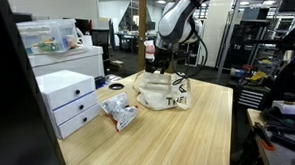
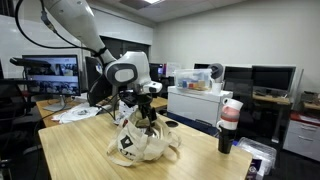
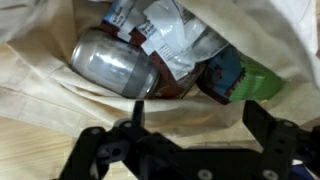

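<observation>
The cream canvas tote bag [image 3: 40, 95] lies slumped on the wooden table [image 1: 195, 130], mouth gaping directly beneath the gripper [image 3: 195, 125]. Inside, below the fingers, sit a silver can [image 3: 112, 65] on its side, a white and red packet [image 3: 170, 45] and a green pack [image 3: 258, 88]. The gripper's jaws stand wide apart and hold nothing, just over the bag's rim. The bag's folds cover the lower contents, and its black print [image 1: 176, 86] reads "THE".

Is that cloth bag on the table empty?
No, the wrist view shows a silver can and a crinkled packet lying inside the cloth bag.
</observation>
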Controlling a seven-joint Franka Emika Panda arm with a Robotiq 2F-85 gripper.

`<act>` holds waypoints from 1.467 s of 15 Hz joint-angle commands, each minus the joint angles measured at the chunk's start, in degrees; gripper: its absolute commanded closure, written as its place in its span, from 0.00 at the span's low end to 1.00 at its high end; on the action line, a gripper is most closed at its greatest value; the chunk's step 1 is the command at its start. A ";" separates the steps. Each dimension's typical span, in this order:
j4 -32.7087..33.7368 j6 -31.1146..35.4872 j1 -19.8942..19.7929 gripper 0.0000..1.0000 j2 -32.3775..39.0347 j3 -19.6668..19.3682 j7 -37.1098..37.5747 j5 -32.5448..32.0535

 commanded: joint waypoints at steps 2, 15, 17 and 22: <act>-4.00 -0.55 0.08 0.00 -5.03 0.20 0.19 -0.36; -2.34 -3.22 0.76 0.00 -2.82 3.02 0.37 1.40; -2.06 -3.14 0.76 0.00 -2.32 2.89 0.58 1.21; -1.50 -3.07 0.85 0.00 -0.49 2.04 1.41 0.40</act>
